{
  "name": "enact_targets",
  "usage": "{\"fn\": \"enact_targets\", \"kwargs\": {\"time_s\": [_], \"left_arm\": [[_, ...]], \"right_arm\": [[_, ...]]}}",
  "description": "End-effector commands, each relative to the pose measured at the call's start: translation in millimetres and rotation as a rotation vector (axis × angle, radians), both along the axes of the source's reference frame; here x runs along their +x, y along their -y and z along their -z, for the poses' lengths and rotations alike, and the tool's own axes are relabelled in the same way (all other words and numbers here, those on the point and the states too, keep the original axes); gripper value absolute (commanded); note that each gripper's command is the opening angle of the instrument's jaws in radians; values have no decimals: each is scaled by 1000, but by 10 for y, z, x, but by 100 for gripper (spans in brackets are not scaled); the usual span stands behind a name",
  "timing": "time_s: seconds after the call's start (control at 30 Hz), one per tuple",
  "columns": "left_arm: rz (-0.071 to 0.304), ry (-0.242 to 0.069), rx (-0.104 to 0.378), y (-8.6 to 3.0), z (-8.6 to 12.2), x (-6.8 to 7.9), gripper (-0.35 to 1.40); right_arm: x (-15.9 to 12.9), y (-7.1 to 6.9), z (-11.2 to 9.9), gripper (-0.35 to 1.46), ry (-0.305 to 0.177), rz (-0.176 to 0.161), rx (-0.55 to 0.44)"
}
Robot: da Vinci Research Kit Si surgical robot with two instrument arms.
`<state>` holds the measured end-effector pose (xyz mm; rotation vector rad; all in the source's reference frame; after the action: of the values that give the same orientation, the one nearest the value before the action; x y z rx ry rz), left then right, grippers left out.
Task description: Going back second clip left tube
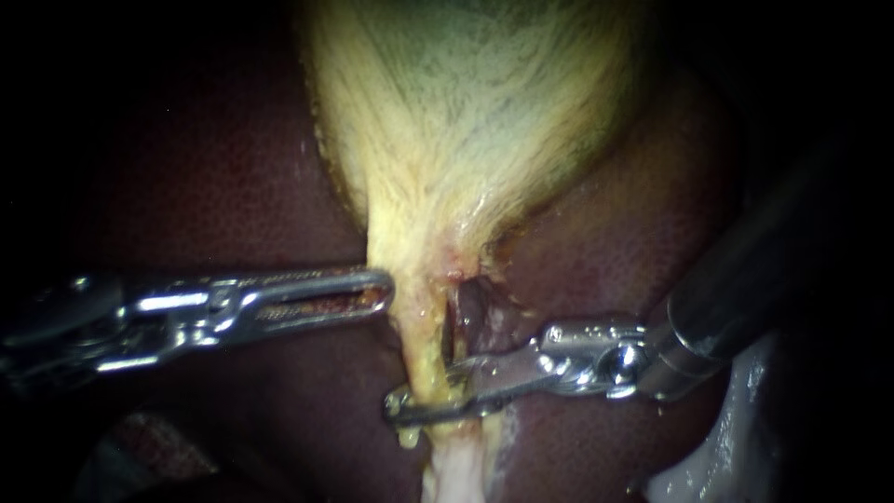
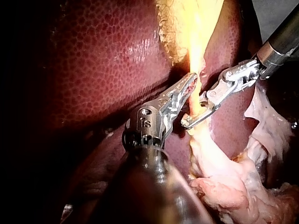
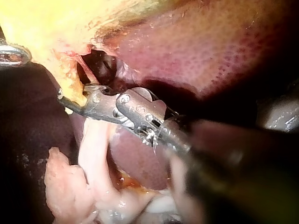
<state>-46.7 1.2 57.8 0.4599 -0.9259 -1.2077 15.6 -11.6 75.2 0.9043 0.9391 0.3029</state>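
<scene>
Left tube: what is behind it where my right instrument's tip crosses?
Dark liver lies behind the left tube. The right instrument straddles the tube and covers that stretch. A yellow-green clip shows at the instrument's jaws, across the tube.

Our left instrument enters level, its jaws lying together. Our right instrument enters angled from the right, its jaws parted with a visible gap, their tips just below the left jaws' tip.
</scene>
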Motion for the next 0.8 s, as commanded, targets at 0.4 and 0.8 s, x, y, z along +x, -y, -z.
{"fn": "enact_targets", "kwargs": {"time_s": [0.4,0.8], "left_arm": [[-1,1,0,0,0,1,-35],[-1,1,0,0,0,2,-35]], "right_arm": [[-4,2,-1,22,-7,-15,-6],[3,5,4,60,-104,-61,-150]]}}
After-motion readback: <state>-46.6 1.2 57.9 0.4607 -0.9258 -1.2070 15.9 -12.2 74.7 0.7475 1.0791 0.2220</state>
